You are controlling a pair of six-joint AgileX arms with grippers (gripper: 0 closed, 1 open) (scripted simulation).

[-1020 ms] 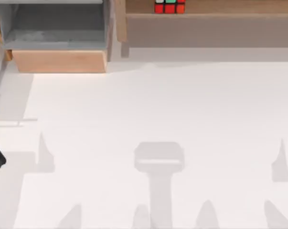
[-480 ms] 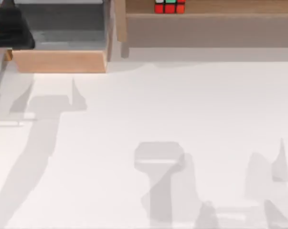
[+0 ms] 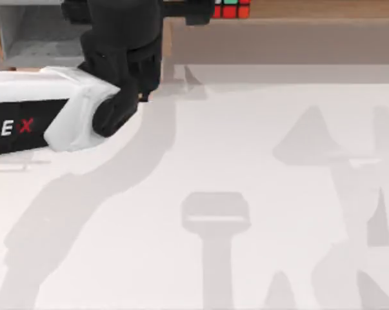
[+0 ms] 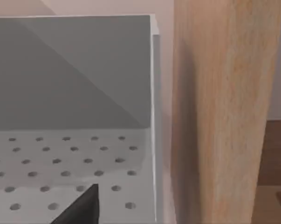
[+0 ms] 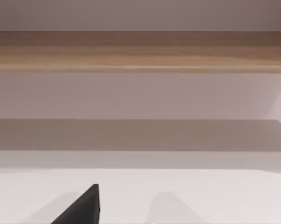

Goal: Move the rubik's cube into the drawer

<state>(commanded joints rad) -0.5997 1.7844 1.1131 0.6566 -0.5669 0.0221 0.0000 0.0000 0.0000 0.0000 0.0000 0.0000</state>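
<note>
The rubik's cube (image 3: 230, 9), red and green tiles on a black grid, sits on the long wooden shelf at the top view's far edge, cut off by the frame. The drawer (image 3: 26, 40) stands at the far left, its grey inside showing. My left arm reaches in from the left, and my left gripper (image 3: 126, 14) hangs over the drawer's right side, just left of the cube. The left wrist view looks into the drawer's dotted grey floor (image 4: 61, 158) beside a wooden post (image 4: 219, 112). A dark tip of my right gripper (image 5: 86, 207) faces the shelf.
The wooden shelf ledge (image 3: 291, 22) runs from the drawer's right side to the table's right edge, also seen as the wooden shelf ledge (image 5: 140, 51). The white table (image 3: 246, 161) in front carries soft arm shadows, the darkest on the right half.
My left arm has swung in from the left edge and now covers the drawer's front and right side. The shadows on the right half of the table have shifted.
</note>
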